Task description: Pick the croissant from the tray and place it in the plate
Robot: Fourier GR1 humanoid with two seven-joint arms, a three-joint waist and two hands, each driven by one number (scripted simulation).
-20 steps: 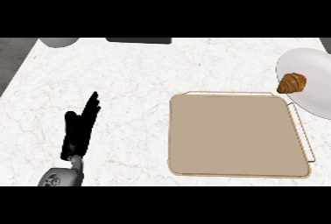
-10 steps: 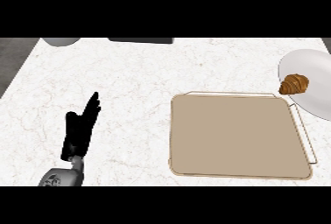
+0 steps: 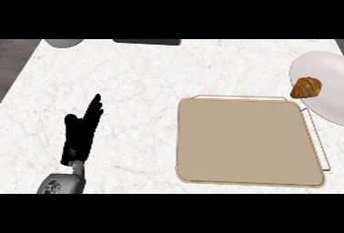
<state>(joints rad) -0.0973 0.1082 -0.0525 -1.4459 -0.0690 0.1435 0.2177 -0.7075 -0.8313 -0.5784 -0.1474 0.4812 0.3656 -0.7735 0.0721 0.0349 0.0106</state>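
Observation:
A brown croissant (image 3: 306,87) lies on the left part of a white plate (image 3: 326,68) at the right edge of the head view. Left of and below the plate sits a tan tray (image 3: 245,141) with nothing on it. My left hand (image 3: 79,136) rests open at the lower left, fingers straight and pointing up, well apart from the tray. My right hand does not show in the view.
A grey round object (image 3: 64,43) sits at the top left edge of the white marble counter (image 3: 148,77). A dark flat object (image 3: 148,42) lies along the counter's far edge. The counter's left edge runs across the upper left corner of the view.

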